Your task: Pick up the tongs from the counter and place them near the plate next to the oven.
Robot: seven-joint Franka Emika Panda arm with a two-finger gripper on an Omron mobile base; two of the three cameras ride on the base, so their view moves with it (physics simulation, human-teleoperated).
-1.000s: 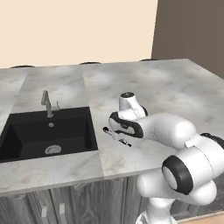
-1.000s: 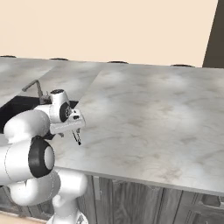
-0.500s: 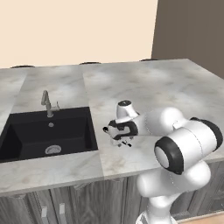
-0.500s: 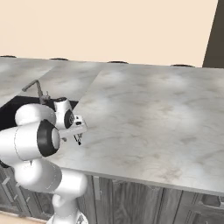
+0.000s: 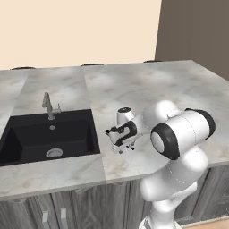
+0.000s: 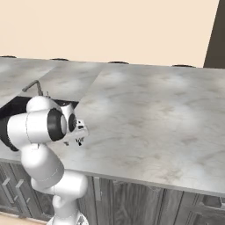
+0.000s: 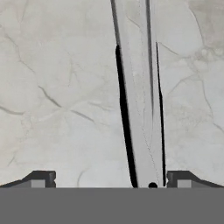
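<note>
In the hand view the tongs lie flat on the marble counter, a long silvery strip with dark edges running from top to bottom. My gripper is open right above them. The strip passes between the two fingertips, closer to the right one, and touches neither. In the left base view the gripper points down at the counter just right of the sink. The right base view has the gripper low over the counter's front part. The plate and the oven are out of view.
A black sink with a grey faucet sits directly left of the hand. The counter's front edge is close below the gripper. Bare marble stretches to the right and back.
The arm has folded in, its elbow rising higher. The hand has stayed beside the sink and has sunk a little toward the counter.
</note>
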